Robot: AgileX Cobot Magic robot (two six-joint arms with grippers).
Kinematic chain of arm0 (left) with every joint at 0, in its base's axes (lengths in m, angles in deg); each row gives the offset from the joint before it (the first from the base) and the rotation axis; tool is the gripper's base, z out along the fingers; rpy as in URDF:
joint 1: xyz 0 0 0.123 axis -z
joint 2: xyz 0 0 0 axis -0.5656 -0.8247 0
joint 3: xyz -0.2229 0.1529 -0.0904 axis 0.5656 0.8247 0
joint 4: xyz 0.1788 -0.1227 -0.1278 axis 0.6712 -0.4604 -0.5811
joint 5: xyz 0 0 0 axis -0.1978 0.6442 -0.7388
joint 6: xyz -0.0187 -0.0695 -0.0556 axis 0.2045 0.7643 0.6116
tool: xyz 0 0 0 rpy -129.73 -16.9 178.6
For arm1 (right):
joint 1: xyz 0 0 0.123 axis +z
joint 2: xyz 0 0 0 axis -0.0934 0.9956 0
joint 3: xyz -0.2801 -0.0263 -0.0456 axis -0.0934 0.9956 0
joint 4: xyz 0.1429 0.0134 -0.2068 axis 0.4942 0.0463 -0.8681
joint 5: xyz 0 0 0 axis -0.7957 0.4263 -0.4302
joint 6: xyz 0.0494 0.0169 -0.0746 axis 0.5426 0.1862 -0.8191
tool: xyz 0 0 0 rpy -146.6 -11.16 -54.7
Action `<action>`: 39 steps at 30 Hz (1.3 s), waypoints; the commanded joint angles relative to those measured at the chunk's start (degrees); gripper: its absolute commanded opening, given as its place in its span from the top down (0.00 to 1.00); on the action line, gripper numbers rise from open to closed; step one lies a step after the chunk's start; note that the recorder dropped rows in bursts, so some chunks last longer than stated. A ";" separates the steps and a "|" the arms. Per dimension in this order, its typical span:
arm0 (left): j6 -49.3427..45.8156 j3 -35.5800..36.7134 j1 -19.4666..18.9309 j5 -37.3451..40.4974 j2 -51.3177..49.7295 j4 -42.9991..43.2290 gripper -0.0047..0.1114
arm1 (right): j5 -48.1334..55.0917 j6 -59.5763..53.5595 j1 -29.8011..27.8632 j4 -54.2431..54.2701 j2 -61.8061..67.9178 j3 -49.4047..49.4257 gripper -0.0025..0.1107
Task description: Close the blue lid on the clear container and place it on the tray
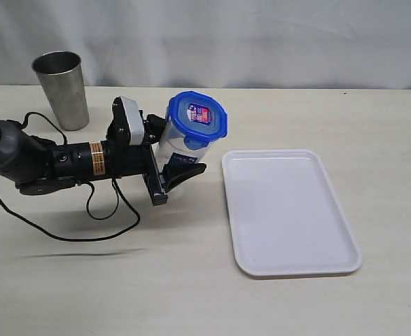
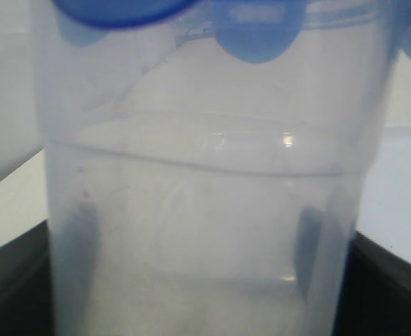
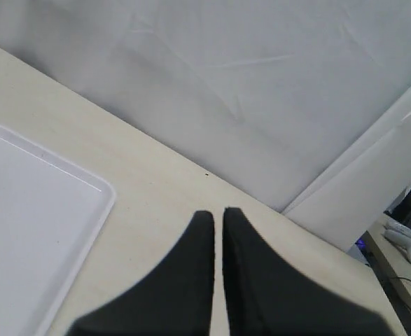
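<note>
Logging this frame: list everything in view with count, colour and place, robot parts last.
clear container: one, clear with a blue label, left of the tray, gripped
blue lid: one, blue, on top of the container
tray: one, white, on the table at right
steel cup: one, silver, upright at back left
cable: one, black, hanging from the left arm
table: one, beige
backdrop: one, white, behind the table
left gripper: one, black, shut on the container
right gripper: one, black, shut on nothing, near a tray corner

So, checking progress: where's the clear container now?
In the exterior view, the container is left of centre, held in the left gripper, left of the tray, not on it.
</note>
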 commanded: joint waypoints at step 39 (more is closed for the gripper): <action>-3.55 -11.68 11.59 16.20 5.11 2.24 0.96 | 10.53 25.09 -0.47 8.09 -0.25 0.09 0.94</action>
